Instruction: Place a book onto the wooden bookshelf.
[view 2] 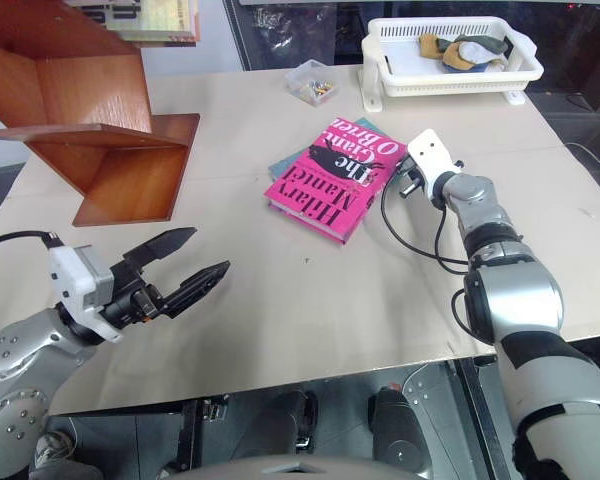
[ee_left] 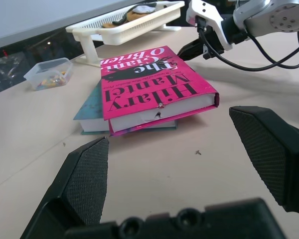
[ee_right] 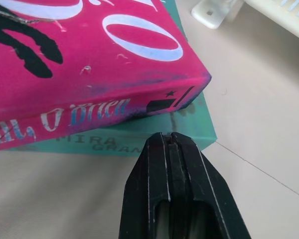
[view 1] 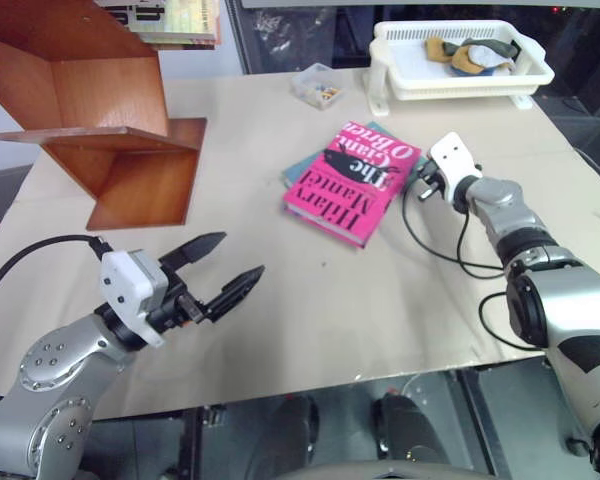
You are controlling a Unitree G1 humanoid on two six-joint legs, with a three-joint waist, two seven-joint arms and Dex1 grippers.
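Note:
The bright pink book (view 1: 355,180) lies flat in the middle of the table, on top of a thin teal-green book (view 1: 296,170). The wooden bookshelf (view 1: 100,110) stands at the far left, its slanted reddish-brown panels meeting a flat board. My right gripper (ee_right: 172,144) is shut, with its tips at the pink book's right-hand corner, level with the teal book's edge; I cannot tell whether they touch. My left gripper (view 1: 240,254) hovers open near the front left, apart from the book, with nothing between its fingers (ee_left: 84,174).
A white basket tray (view 1: 400,75) holding cloth items stands at the back right. A small clear plastic box (view 1: 317,85) sits at the back centre. A black cable (view 1: 430,245) loops on the table beside my right arm. The table's front edge is close below.

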